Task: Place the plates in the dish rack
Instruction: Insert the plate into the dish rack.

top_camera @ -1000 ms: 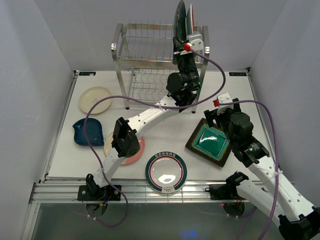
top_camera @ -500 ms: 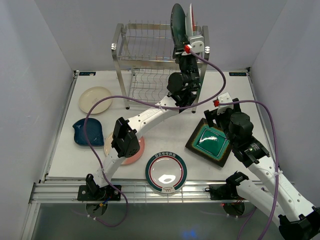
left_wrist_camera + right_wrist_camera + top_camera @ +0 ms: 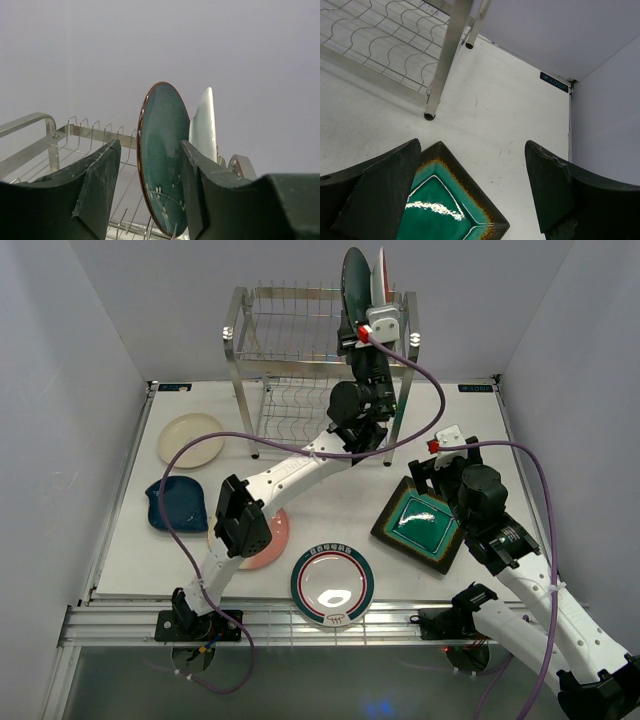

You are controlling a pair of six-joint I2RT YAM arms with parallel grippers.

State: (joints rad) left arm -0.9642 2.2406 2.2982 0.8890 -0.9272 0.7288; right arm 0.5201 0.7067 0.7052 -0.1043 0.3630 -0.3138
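Findings, left to right. Four plates lie unloaded on the surface (image 3: pixel 340 510): cream plate (image 3: pixel 191 439), dark blue plate (image 3: pixel 178 503), pink plate (image 3: pixel 262 538), rimmed white plate (image 3: pixel 332 585). Two stand upright in the dish rack (image 3: pixel 290 340), top tier: teal plate (image 3: pixel 162 155), pale plate (image 3: pixel 205 125). My left tool (image 3: pixel 150 150) stands parted astride the teal plate, gripping nothing. The square green plate (image 3: pixel 424 525) is unloaded. My right tool (image 3: pixel 472 150) gapes wide above it, empty.
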